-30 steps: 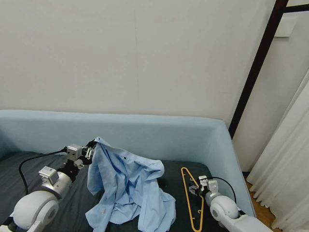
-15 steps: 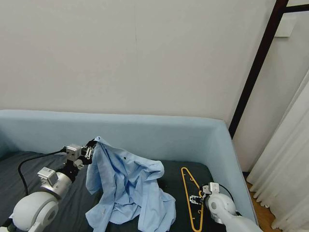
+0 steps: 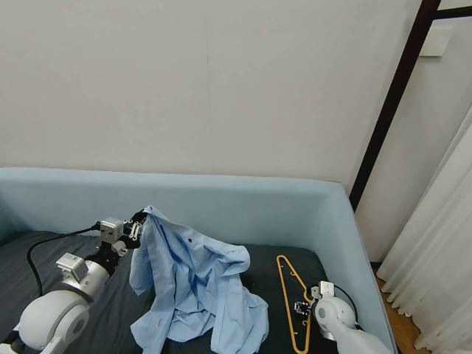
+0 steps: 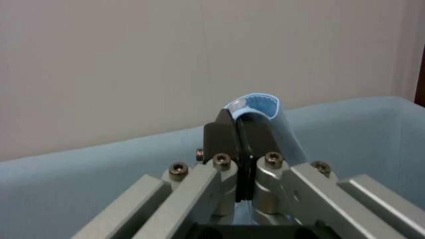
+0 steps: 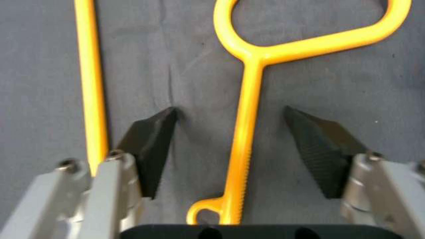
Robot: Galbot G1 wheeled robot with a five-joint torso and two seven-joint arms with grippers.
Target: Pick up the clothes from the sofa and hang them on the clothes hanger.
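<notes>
A light blue shirt [image 3: 195,291] hangs from my left gripper [image 3: 140,223], which is shut on its collar edge [image 4: 256,105] above the sofa seat. The rest of the shirt drapes down onto the dark cushion. A yellow clothes hanger [image 3: 293,302] lies flat on the seat at the right. My right gripper [image 3: 301,307] is down at the hanger, open, its two black fingertips [image 5: 156,144] straddling one of the hanger's yellow shoulder arms beside the hook loop [image 5: 305,25].
The sofa has a light blue backrest [image 3: 243,203] and right armrest [image 3: 354,258] with a dark grey seat [image 3: 29,258]. A dark vertical post [image 3: 391,103] and white curtain [image 3: 435,280] stand to the right. A black cable [image 3: 44,247] runs along my left arm.
My right gripper has dropped lower and nearer along the hanger, now straddling one of its shoulder arms. The left gripper holds the shirt almost unmoved, shifted slightly left.
</notes>
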